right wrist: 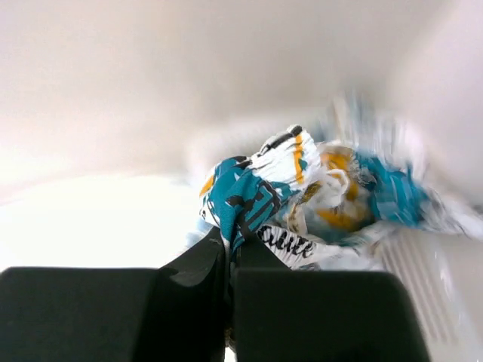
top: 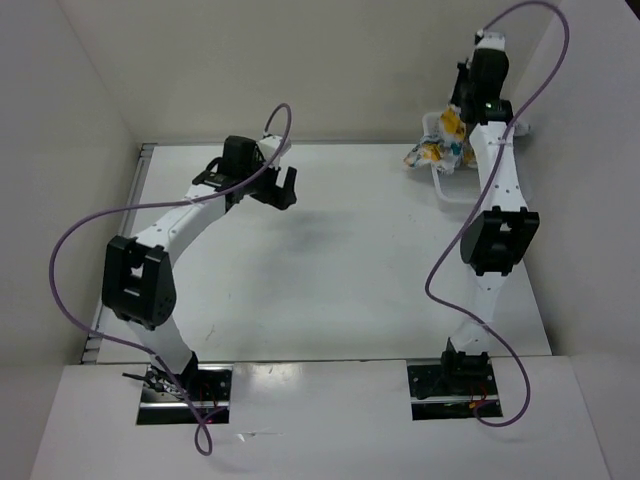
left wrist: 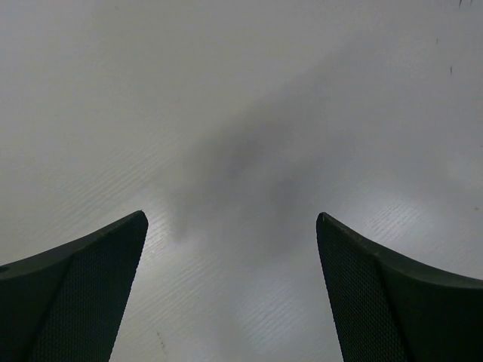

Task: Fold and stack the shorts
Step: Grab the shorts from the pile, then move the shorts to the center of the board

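The shorts (top: pixel 440 148), white with a teal, yellow-orange and black print, hang from my right gripper over the white basket (top: pixel 450 190) at the table's far right. My right gripper (top: pixel 462 118) is over them, shut on a fold of the shorts (right wrist: pixel 260 188); the cloth is pinched between the black fingers (right wrist: pixel 200 264). The right wrist view is blurred. My left gripper (top: pixel 281 186) hangs over the bare table at the far left-centre, open and empty; its two fingertips (left wrist: pixel 113 249) stand wide apart above the white surface.
White walls close in the table on the left, back and right. The basket's rim juts toward the table's middle beside the right arm (top: pixel 497 240). Purple cables loop from both arms. Bare white tabletop (top: pixel 330 270) lies between the arms.
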Robot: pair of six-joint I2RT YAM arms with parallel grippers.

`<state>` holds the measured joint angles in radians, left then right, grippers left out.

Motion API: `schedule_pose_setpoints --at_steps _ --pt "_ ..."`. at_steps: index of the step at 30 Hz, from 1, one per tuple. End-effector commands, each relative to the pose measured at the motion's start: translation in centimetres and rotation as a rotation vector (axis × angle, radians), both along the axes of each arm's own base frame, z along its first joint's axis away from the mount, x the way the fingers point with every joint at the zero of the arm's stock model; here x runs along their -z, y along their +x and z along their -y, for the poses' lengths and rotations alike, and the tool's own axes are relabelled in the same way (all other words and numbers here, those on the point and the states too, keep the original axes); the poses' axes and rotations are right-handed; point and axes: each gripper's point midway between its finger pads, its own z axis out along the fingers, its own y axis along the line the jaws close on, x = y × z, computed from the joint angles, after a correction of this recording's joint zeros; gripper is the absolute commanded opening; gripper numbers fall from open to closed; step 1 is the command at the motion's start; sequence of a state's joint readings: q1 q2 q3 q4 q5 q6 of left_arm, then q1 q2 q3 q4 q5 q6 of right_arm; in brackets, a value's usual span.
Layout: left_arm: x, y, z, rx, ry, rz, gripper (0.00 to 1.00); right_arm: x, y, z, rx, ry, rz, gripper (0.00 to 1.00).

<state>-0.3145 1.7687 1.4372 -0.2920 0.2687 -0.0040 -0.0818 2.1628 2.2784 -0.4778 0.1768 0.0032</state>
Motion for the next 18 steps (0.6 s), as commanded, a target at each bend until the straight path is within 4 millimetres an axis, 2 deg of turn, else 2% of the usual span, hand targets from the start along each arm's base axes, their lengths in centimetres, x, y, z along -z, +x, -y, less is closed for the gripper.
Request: schedule_pose_setpoints --at_steps 1,2,3,4,5,6,7,8,9,10,11,12,13,14,15,16,17,18 --pt "-6.9 -0.2 -1.5 -0.06 -0.018 0.196 0.99 -21.8 -7.2 -7.0 -0.129 -0.031 0.414 0.0" --pt "-7.4 -0.4 -2.3 -0.092 -0.002 0.214 0.99 -22.5 -7.9 -10.4 -0.257 -0.01 0.421 0.0" --pt "-9.3 -1.1 -2.9 -0.112 -0.006 0.257 0.99 -23.5 -9.5 -13.4 -0.36 0.019 0.431 0.0" --pt "-10.0 -1.5 -3.3 -0.128 -0.002 0.274 0.99 -22.7 -10.6 -16.4 -0.463 0.052 0.388 0.0" --pt "-9.9 -1.9 -4.1 -0.159 0.016 0.282 0.99 -21.3 -11.6 -20.9 -0.577 0.095 0.344 0.0" --pt "-11.7 -2.8 -4.8 -0.18 0.01 0.324 0.99 -21.1 -13.0 -23.9 -0.685 0.151 0.327 0.0" --pt "-12.3 -3.1 -5.3 -0.197 0.01 0.347 0.99 -20.3 -14.0 -25.9 -0.738 0.188 0.294 0.0" --pt "-11.8 -3.7 -6.0 -0.221 0.027 0.342 0.99 -19.1 -14.9 -28.0 -0.793 0.234 0.251 0.0" --pt "-13.1 -4.4 -7.0 -0.241 0.017 0.374 0.99 -18.3 -15.6 -29.3 -0.858 0.29 0.216 0.0" --pt "-13.5 -4.7 -7.9 -0.26 0.016 0.384 0.99 -16.8 -15.4 -29.9 -0.846 0.382 0.163 0.0" --pt "-13.7 -4.8 -9.0 -0.29 0.022 0.393 0.99 -16.3 -15.6 -30.0 -0.835 0.411 0.143 0.0" --pt "-14.0 -5.4 -10.7 -0.325 0.022 0.402 0.99 -15.4 -15.0 -29.7 -0.798 0.419 0.127 0.0" --pt "-14.3 -5.7 -11.4 -0.333 0.016 0.409 0.99 -13.3 -14.9 -29.6 -0.769 0.441 0.072 0.0" --pt "-14.9 -6.5 -12.1 -0.34 0.008 0.422 0.99 -12.6 -14.9 -29.4 -0.755 0.438 0.064 0.0" --pt "-14.9 -6.8 -12.7 -0.346 0.001 0.424 0.99 -11.3 -14.6 -28.9 -0.709 0.439 0.038 0.15" --pt "-13.7 -7.3 -12.8 -0.344 0.01 0.398 0.99 -8.0 -14.5 -28.5 -0.671 0.434 -0.026 0.21" --pt "-13.7 -7.8 -13.0 -0.344 0.005 0.401 0.99 -5.8 -14.1 -28.0 -0.631 0.424 -0.063 0.23" --pt "-12.6 -8.1 -12.8 -0.33 0.007 0.372 0.99 -0.7 -13.9 -26.6 -0.543 0.378 -0.157 0.48"
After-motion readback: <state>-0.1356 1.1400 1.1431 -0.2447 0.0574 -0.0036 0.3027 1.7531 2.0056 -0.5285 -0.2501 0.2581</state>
